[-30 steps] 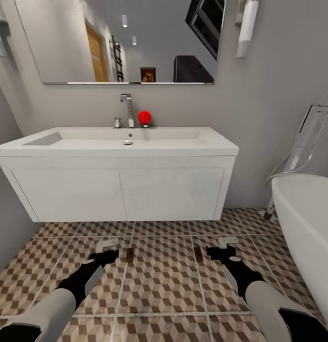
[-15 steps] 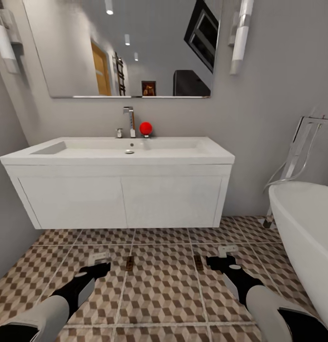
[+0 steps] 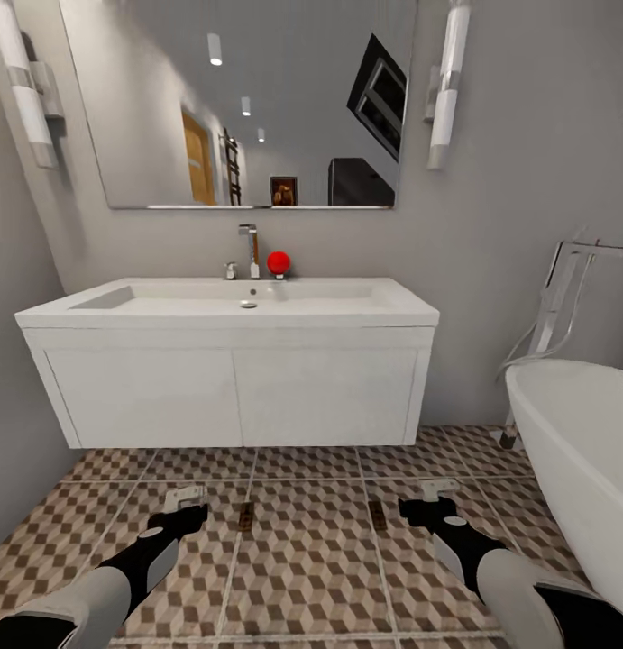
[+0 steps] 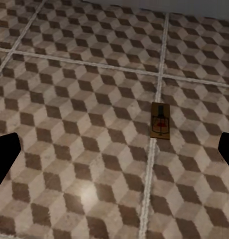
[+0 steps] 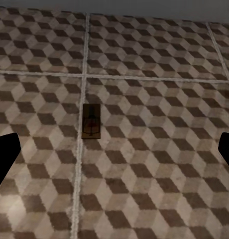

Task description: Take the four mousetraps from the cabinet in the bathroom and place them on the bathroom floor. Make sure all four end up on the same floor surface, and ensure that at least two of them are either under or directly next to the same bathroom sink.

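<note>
Two mousetraps lie flat on the cube-patterned bathroom floor (image 3: 311,559) in front of the white sink (image 3: 167,311), one (image 3: 246,516) at the left and one (image 3: 378,515) at the right, both on grout lines. My left gripper (image 3: 185,501) hovers just left of the left trap, open and empty. The right gripper (image 3: 435,494) hovers just right of the right trap, also open and empty. In the left wrist view a mousetrap (image 4: 160,120) lies ahead, between the spread dark fingers (image 4: 5,154). A trap (image 5: 91,120) sits likewise in the right wrist view. The cabinet is in the head view.
The sink sits on a wall-hung white vanity (image 3: 239,397) with floor space beneath it. A white bathtub (image 3: 577,451) fills the right side, with a chrome stand (image 3: 559,297) behind it. A grey wall (image 3: 13,406) closes the left. A red ball (image 3: 278,262) sits by the faucet.
The whole head view has shifted: the sink looks smaller and lower, so the camera has drawn back and tilted up. Both traps stay on the floor and both grippers stay open.
</note>
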Robot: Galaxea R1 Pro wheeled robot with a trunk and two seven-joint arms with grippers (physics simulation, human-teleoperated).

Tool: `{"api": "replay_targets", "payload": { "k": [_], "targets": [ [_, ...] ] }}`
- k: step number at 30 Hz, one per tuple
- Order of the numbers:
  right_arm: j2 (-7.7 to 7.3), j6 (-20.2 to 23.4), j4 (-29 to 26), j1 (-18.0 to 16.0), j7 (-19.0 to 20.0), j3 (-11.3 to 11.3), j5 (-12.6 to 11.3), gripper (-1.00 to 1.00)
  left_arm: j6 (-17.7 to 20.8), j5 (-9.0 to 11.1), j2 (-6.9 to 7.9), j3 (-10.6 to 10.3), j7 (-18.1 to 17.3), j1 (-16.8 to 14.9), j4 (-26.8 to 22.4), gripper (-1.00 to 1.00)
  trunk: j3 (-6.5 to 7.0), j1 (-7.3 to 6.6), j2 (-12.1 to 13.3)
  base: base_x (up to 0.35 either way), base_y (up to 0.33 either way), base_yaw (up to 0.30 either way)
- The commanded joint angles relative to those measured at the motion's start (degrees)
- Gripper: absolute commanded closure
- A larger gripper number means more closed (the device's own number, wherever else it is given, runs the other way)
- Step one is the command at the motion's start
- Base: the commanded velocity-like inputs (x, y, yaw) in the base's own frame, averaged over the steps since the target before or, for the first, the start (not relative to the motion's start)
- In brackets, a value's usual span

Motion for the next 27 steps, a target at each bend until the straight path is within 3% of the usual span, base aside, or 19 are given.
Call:
{"api": "replay_targets", "payload": {
  "k": [1,27],
  "targets": [
    [-0.07,-0.26,0.13,-0.03,-0.15,-0.45,0.6,-1.0,-0.23,0.48,0.03,-0.5,0.23,-0.03,0.07,-1.0,0.17,-0.04,0.0,0.0,0.0,0.0],
    [-0.4,-7.17,0.42,2.22,-0.15,-0.38,0.97,-1.0,-0.92,0.24,1.0,-0.52,0.61,0.27,0.52,-1.0,4.92,-5.36,9.65,0.0,0.0,0.0]
  ]
}}
